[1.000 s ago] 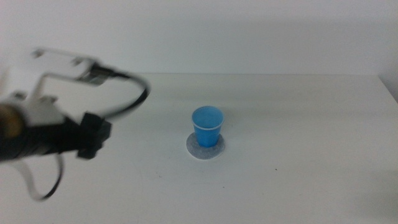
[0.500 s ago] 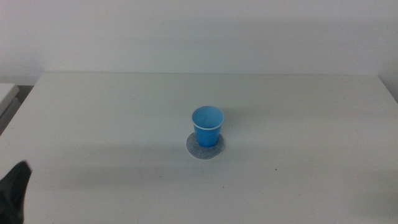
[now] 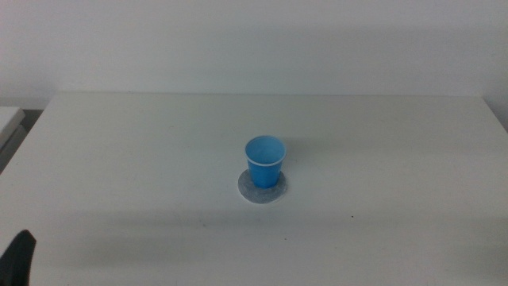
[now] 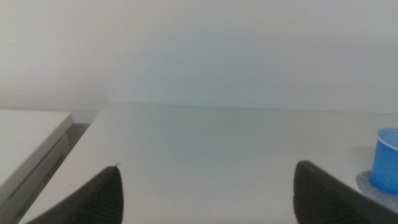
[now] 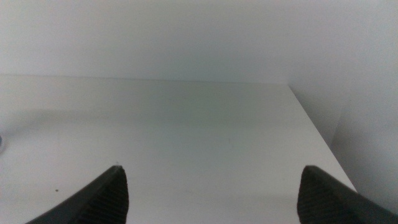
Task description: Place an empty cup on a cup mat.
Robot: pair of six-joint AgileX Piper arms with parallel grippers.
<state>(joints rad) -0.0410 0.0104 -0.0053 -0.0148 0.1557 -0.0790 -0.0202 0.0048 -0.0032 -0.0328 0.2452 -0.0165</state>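
1 cup [image 3: 264,161] upright on cup mat [image 3: 263,191], left claw [image 4: 208,186] edge-cropped, spread.

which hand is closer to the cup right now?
Left, probably. The left hand waits open at the table's near left corner, with the cup on its mat in its wrist view. The right hand, open, shows only bare table.

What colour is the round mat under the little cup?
Speckled grey with a pale edge; the cup mat under the blue cup shows best in the middle view.
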